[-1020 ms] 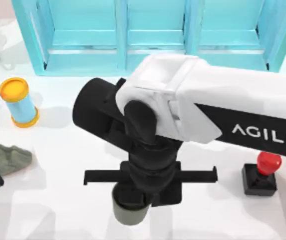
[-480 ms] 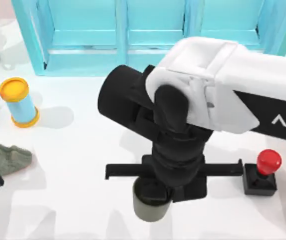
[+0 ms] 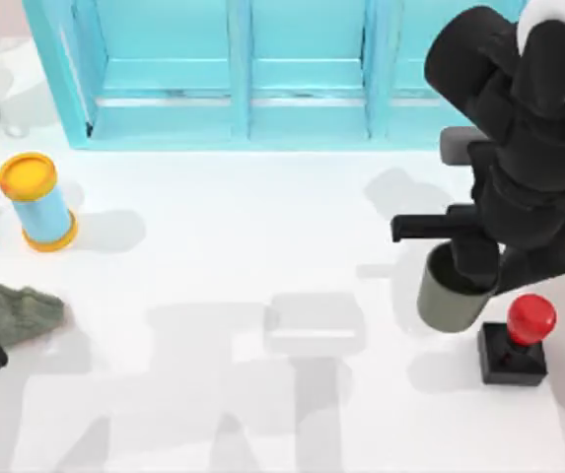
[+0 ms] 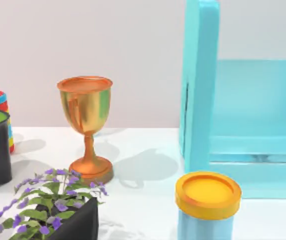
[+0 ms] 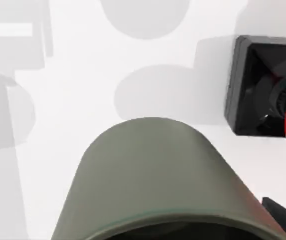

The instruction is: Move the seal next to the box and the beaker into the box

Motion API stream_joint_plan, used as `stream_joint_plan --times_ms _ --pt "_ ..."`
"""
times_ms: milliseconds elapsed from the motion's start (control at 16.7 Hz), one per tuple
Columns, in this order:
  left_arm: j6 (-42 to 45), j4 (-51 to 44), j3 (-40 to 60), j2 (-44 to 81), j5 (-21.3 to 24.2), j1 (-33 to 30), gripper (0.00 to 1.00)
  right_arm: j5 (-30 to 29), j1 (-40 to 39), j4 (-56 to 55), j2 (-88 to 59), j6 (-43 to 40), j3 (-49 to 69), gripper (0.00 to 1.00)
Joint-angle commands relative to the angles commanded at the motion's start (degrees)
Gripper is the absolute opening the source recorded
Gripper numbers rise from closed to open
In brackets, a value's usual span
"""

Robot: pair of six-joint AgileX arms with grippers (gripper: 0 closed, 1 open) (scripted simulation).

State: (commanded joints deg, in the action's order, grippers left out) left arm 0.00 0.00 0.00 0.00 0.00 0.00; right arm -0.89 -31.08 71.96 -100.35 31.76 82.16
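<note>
Right now your right gripper [image 3: 474,271] is clenched on the beaker [image 3: 450,301], held off the table at right of frame, just above-left of the seal [image 3: 517,341].

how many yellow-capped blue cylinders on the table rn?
1. The blue cylinder stands at the table's left side, in front of the turquoise shelf unit's left end. Another could sit hidden under the right arm.
</note>
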Motion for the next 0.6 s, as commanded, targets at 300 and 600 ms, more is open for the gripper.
stream_joint_plan --times_ms 300,600 --pt "0.0 0.0 0.0 0.0 0.0 0.0 1.0 -1.05 28.7 -1.81 7.33 -28.95 -8.39 0.0" --pt "0.0 0.0 0.0 0.0 0.0 0.0 1.0 -1.66 51.83 -4.73 15.32 -52.2 -17.11 0.0"
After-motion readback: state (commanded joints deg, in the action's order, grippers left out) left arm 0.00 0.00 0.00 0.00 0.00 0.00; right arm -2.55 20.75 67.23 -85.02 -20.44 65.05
